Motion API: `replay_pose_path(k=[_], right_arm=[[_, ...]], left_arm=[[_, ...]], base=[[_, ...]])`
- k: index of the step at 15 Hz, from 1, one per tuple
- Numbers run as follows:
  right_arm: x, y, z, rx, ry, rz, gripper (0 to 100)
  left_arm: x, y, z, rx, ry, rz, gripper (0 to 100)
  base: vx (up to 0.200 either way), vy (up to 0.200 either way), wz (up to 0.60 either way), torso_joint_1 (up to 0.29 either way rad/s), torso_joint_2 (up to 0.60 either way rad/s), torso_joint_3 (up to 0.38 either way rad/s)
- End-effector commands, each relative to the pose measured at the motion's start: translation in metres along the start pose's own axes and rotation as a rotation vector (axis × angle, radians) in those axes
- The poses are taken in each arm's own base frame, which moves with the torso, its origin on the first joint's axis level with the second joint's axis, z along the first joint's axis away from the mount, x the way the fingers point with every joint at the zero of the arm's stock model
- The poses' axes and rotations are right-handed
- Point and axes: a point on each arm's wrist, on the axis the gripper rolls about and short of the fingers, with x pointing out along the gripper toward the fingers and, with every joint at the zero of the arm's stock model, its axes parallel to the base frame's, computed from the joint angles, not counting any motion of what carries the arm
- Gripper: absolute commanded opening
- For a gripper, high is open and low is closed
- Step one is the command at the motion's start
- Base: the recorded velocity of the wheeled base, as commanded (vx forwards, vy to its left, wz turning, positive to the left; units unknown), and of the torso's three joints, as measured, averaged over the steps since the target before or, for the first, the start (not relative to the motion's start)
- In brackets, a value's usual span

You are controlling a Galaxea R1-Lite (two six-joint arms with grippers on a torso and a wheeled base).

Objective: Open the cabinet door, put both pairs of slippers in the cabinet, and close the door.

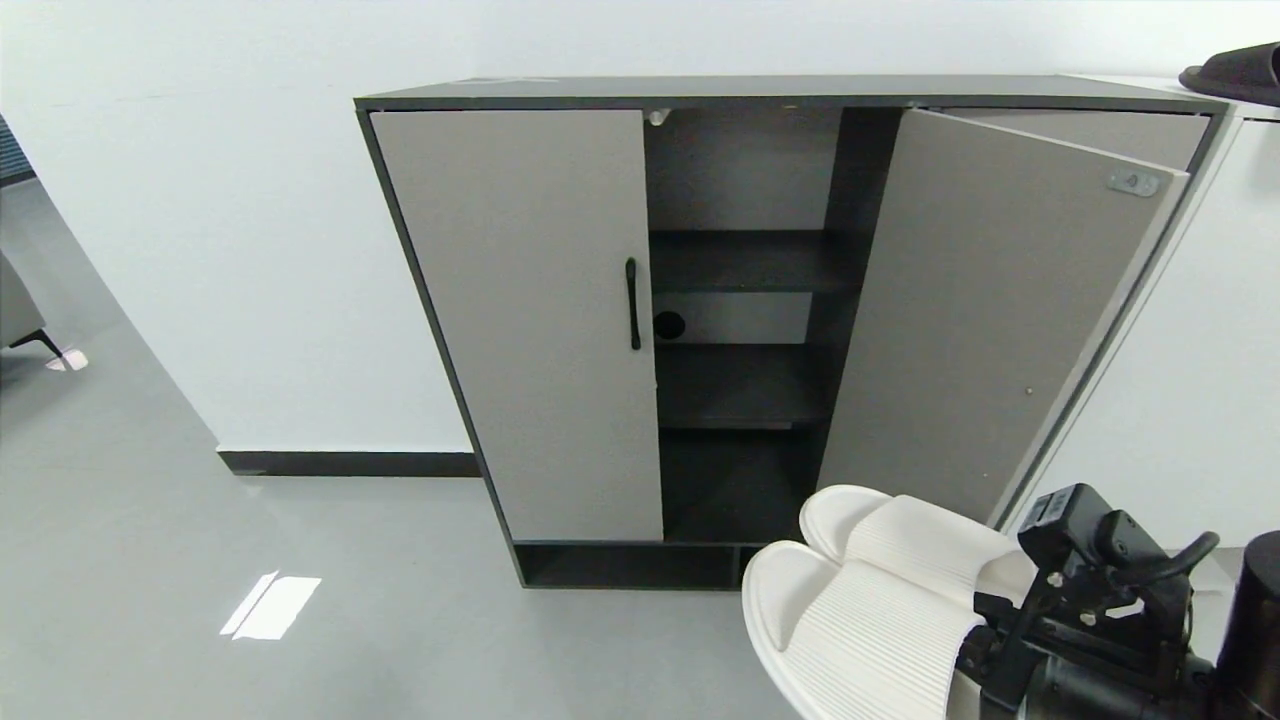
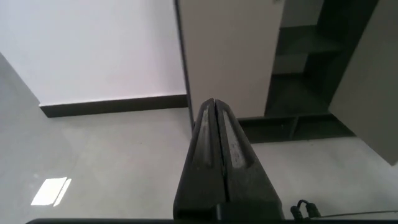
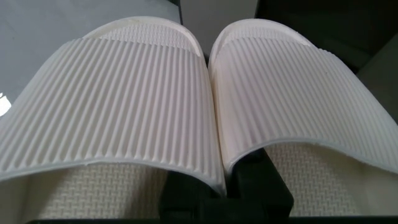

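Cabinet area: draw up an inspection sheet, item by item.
Surface: grey floor with a light patch.
Job's things: cabinet, left door shut, right door open, visible shelves bare; white slippers held before its lower right; dark slipper on the white unit beside it.
Clutter: nothing seen.
Grippers: left gripper shut, empty; right gripper clamped on the white slippers.
Cables: black cable at the right wrist.
Surroundings: white wall, black baseboard.
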Motion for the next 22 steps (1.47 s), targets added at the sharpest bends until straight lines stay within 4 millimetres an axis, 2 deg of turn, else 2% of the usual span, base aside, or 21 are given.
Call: replay_pose_path(k=[1, 4, 6, 7, 9, 10, 12, 15, 22], right_arm=[[0.001, -0.001, 0.002, 0.002, -0.005, -0.005, 0], [0.011, -0.009, 0.008, 0.013, -0.016, -0.095, 0], [0.024, -0.016, 0.019, 0.068, -0.047, -0.228, 0], [0.037, -0.021, 0.024, 0.105, -0.059, -0.33, 0], [0.057, -0.036, 0.026, 0.131, -0.061, -0.53, 0], [0.072, -0.052, 0.026, 0.143, -0.083, -0.673, 0], [0.083, -0.074, 0.025, 0.152, -0.097, -0.834, 0], [0.082, -0.084, 0.024, 0.143, -0.09, -0.879, 0], [0.082, -0.097, 0.039, 0.121, -0.128, -0.92, 0]], left_arm=[[0.0, 0.0, 0.0, -0.001, 0.003, -0.001, 0], [0.0, 0.0, 0.0, -0.002, 0.003, 0.001, 0], [0.0, 0.0, 0.0, -0.002, 0.003, -0.001, 0], [0.0, 0.0, 0.0, -0.002, 0.003, -0.001, 0], [0.0, 0.0, 0.0, -0.002, 0.003, -0.001, 0], [0.0, 0.0, 0.0, -0.002, 0.003, -0.001, 0], [0.0, 0.0, 0.0, -0.002, 0.003, -0.001, 0], [0.0, 0.0, 0.001, -0.015, 0.002, 0.001, 0], [0.0, 0.0, 0.001, -0.015, 0.002, 0.001, 0]], base=[[0.0, 0.2, 0.0, 0.002, 0.0, 0.012], [0.0, 0.2, 0.0, 0.004, 0.0, 0.004], [0.0, 0.2, 0.0, 0.007, 0.0, 0.0], [0.0, 0.2, 0.0, 0.002, 0.0, 0.002], [0.0, 0.2, 0.0, 0.002, 0.0, 0.002], [0.0, 0.2, 0.0, 0.002, 0.01, 0.007], [0.0, 0.0, 0.0, 0.0, 0.0, 0.0], [0.0, 0.0, 0.0, 0.0, 0.0, 0.0], [0.2, 0.0, 0.0, 0.002, 0.0, 0.002]])
